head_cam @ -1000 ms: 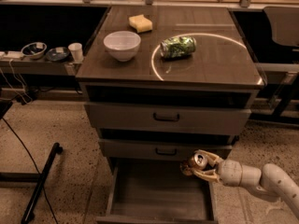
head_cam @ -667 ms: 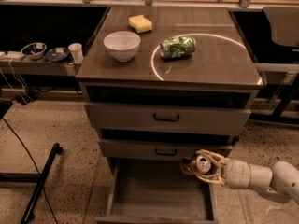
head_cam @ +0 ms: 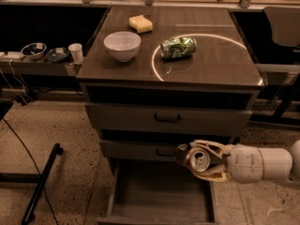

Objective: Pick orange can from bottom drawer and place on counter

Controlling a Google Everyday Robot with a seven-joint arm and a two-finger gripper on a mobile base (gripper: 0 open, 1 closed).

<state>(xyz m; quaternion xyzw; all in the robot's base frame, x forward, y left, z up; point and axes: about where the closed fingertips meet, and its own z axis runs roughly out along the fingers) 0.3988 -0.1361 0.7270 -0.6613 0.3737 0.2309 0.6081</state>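
The gripper (head_cam: 195, 160) is clenched on the one orange can (head_cam: 199, 158), above the open bottom drawer (head_cam: 159, 191) and below the counter's (head_cam: 215, 62) front edge, toward its right corner. On the way up, the can could clip that overhanging edge and slip. On the counter lie one green can (head_cam: 178, 47), one bowl (head_cam: 122, 45) and one sponge (head_cam: 140, 23).

Single cam, high in front of the cabinet, tilted down, mid range. Frame spans bench (head_cam: 213, 67) top to open bottom drawer (head_cam: 161, 196). End effector (head_cam: 187, 157) at lower right, clamped on orange can (head_cam: 199, 159).
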